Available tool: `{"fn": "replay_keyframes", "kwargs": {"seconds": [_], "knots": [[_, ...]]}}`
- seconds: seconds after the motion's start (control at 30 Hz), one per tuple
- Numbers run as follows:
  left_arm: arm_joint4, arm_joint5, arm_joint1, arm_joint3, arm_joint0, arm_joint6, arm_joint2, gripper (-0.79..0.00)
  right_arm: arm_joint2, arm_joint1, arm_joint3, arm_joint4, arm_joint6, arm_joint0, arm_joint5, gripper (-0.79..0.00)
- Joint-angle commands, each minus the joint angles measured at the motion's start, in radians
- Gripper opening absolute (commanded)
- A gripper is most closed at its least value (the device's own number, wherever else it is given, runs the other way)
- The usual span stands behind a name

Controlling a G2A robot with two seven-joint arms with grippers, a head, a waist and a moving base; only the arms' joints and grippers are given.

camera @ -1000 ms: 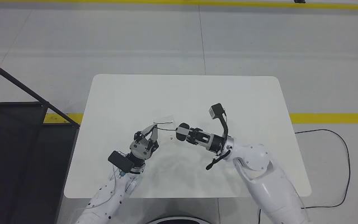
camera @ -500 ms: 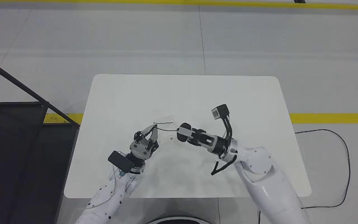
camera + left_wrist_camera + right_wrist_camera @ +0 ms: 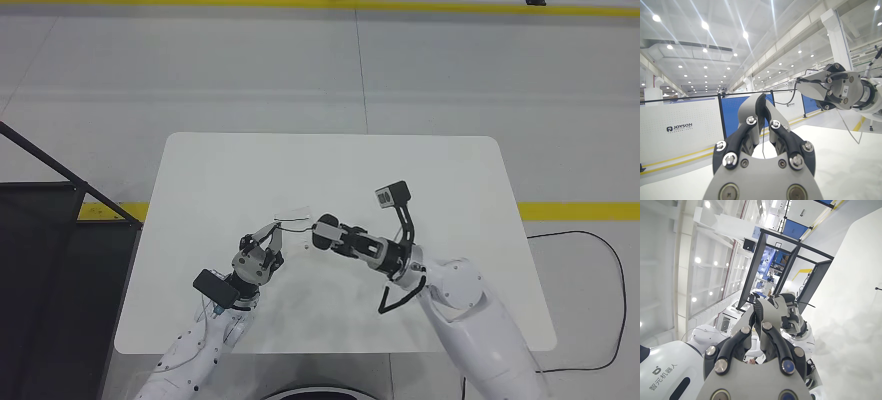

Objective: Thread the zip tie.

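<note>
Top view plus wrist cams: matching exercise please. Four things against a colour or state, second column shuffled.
Things:
1. zip tie
2. table
3. floor stripe
4. left gripper

Colour or state:
A. yellow
B. shut on the zip tie
C. black
D. white

Pairs: 1-C, 2-D, 3-A, 4-B.

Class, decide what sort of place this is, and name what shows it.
Likely a big industrial hall or robot workshop: yellow floor lines, a high ceiling with rows of lamps, and blue and white partition panels beyond the table.
</note>
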Motion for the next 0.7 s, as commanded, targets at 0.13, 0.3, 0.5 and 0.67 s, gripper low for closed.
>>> {"fn": "replay_keyframes", "kwargs": {"seconds": [0.13,0.3,0.5,0.67], "knots": [[0.0,0.0,0.0,0.0,0.0,0.0,0.0,-0.785,-0.015,-0.006,0.0,0.002,-0.017,0.012,-0.006,-0.785],[0.0,0.0,0.0,0.0,0.0,0.0,0.0,-0.785,-0.03,-0.013,0.003,0.001,-0.031,0.025,-0.024,-0.785],[0.0,0.0,0.0,0.0,0.0,0.0,0.0,-0.785,-0.045,-0.021,0.002,-0.002,-0.063,0.037,-0.058,-0.785],[0.0,0.0,0.0,0.0,0.0,0.0,0.0,-0.785,-0.05,-0.027,0.008,-0.002,-0.08,0.043,-0.068,-0.785]]}}
